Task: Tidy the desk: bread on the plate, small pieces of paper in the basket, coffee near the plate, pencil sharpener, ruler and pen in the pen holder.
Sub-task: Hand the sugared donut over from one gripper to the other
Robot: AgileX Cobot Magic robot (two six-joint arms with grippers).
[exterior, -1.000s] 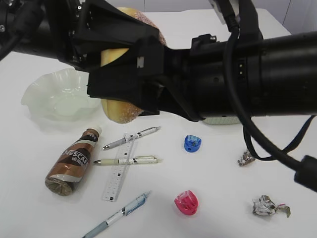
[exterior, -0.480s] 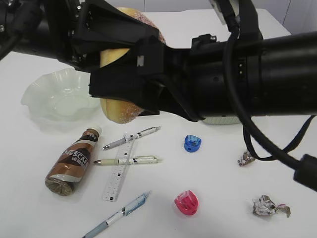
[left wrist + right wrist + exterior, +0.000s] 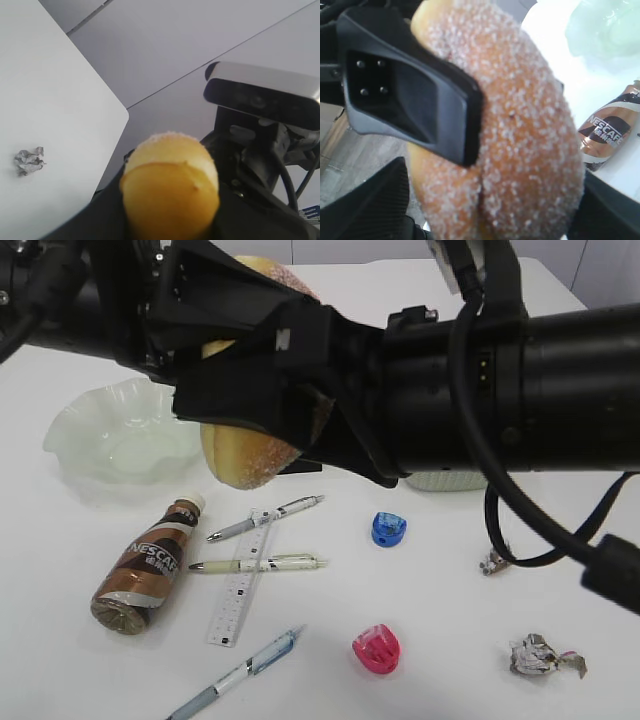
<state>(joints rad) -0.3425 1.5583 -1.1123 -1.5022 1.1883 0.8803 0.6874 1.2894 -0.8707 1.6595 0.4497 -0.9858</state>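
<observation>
Two black robot arms crowd the upper part of the exterior view, meeting over a white desk. Between them hangs the bread (image 3: 243,462), a sugar-dusted golden bun, lifted off the desk and just right of the plate (image 3: 105,435), a pale green frilled dish that sits at the left. The left gripper (image 3: 415,92) is clamped on the bread; the right wrist view shows one of its black fingers (image 3: 407,85) pressed flat against the sugared crust. The right gripper (image 3: 255,390) stands spread wide around the same bread, its jaws flanking the bun; whether they touch it cannot be told. Below the plate lies the coffee (image 3: 147,567), a brown bottle on its side. To its right are two pens (image 3: 265,519) lying across a clear ruler (image 3: 240,585), with a third pen (image 3: 238,674) near the front edge. A blue sharpener (image 3: 388,529) sits right of the pens, and a pink sharpener (image 3: 376,649) lies nearer the front. Two crumpled paper scraps (image 3: 543,656) lie at the right, well apart from the rest. Part of a pale basket (image 3: 445,481) shows under the right arm.
</observation>
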